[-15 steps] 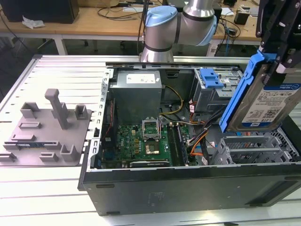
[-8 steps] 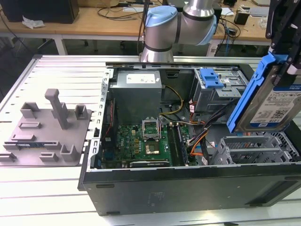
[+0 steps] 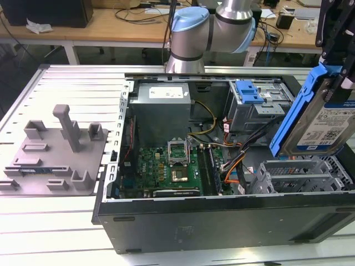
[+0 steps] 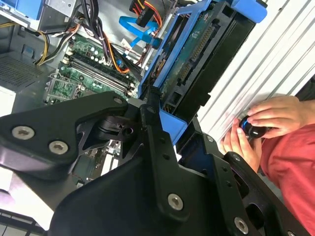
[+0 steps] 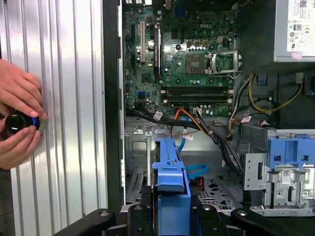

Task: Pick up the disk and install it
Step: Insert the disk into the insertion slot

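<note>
The gripper (image 3: 338, 69), clamped on the disk (image 3: 324, 124), holds it tilted above the drive cage (image 3: 299, 173) at the exterior view's right of the open case (image 3: 222, 221), evidently for alignment.

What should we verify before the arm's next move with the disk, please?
1. Gripper clamped on the disk: ok, it hangs in the air.
2. Disk above the open case: ok, at the exterior view's right end.
3. Disk level: not ok, tilted.
4. Person's hands outside the case: ok, on a black knob on the table.
5. Cables clear of the grey bay: cannot tell.
</note>
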